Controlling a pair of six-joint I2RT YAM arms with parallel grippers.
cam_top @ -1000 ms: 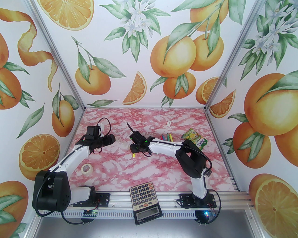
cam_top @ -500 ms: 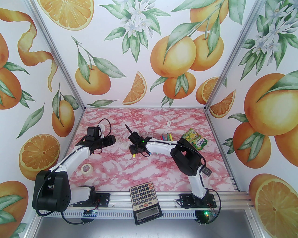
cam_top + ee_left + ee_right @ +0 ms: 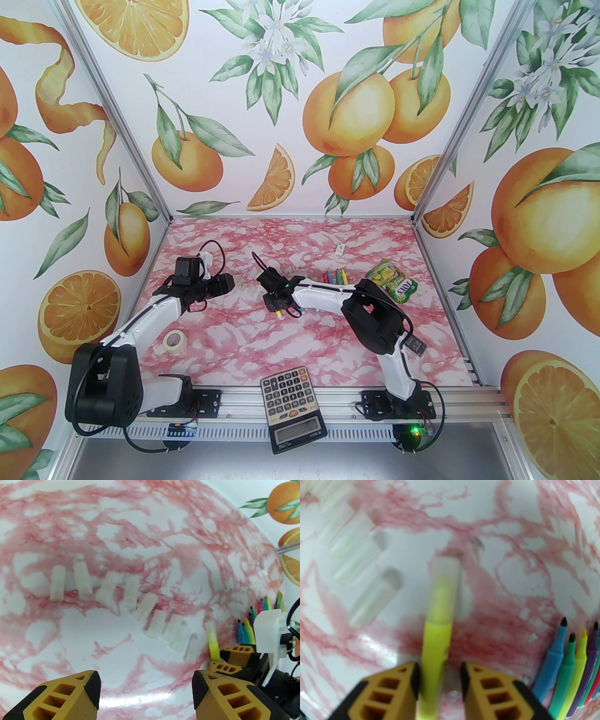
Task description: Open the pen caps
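A yellow pen (image 3: 437, 630) with a translucent pen cap (image 3: 445, 573) on its far end lies between the fingers of my right gripper (image 3: 440, 672). The left pad touches the barrel and a gap remains at the right pad, so the gripper is open. From above, the gripper (image 3: 276, 307) sits mid-table. Several loose translucent caps (image 3: 131, 592) lie in a row on the table. Uncapped coloured pens (image 3: 569, 667) lie side by side to the right. My left gripper (image 3: 146, 684) hovers open above the table, near the row of caps, with nothing between its fingers.
A calculator (image 3: 293, 408) lies at the near edge between the arm bases. A roll of tape (image 3: 175, 339) sits near the left arm. A green-yellow snack pouch (image 3: 393, 281) lies at the right, beyond the pens (image 3: 336, 277). A small white tag (image 3: 340, 249) lies further back.
My right gripper's jaws have narrowed around the yellow pen, and the right arm has shifted slightly left. The left arm has stayed still.
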